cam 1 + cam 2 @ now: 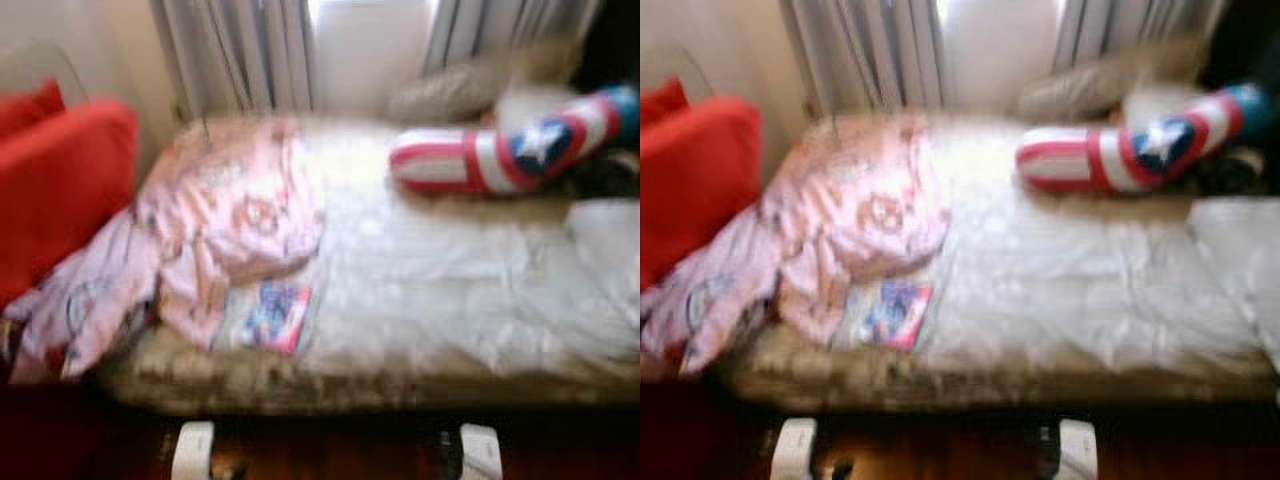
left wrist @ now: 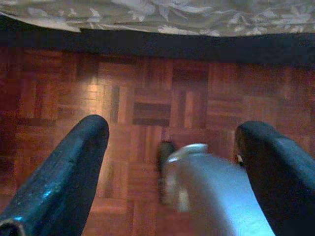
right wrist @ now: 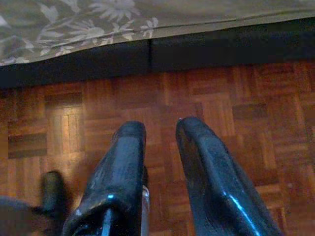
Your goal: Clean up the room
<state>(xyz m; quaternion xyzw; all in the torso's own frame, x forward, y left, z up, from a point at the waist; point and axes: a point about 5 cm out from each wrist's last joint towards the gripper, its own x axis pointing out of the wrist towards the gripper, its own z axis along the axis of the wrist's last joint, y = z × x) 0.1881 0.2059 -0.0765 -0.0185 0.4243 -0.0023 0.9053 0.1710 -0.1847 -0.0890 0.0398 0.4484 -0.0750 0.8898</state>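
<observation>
1. A red cushion (image 1: 60, 185) is seen at the far left, set against the wall beside the bed (image 1: 450, 290).
2. A crumpled pink blanket (image 1: 220, 225) is spread over the left part of the bed; one end is draped over the bed's left edge, just below the red cushion.
3. A small colourful book or packet (image 1: 272, 316) (too blurred to be read) is laid flat on the bedcover near the front edge, just beside the blanket's lower edge.
4. The middle of the bed is covered by a pale, wrinkled, flower-patterned bedcover (image 2: 162, 14), whose hem is seen hanging above the dark bed base in both wrist views.
5. A long bolster pillow (image 1: 510, 150) with red and white stripes and a white star on blue is laid across the far right of the bed, with a grey pillow (image 1: 450, 92) behind it, near the curtains (image 1: 240, 50).
6. The left gripper (image 2: 172, 142) is held low over the parquet floor (image 2: 147, 98) in front of the bed; its fingers (image 2: 74, 162) are spread wide apart and nothing is held.
7. The right gripper (image 3: 160, 130) is likewise held low over the parquet; its fingers (image 3: 123, 162) are drawn near together with a narrow gap, and nothing is grasped.
</observation>
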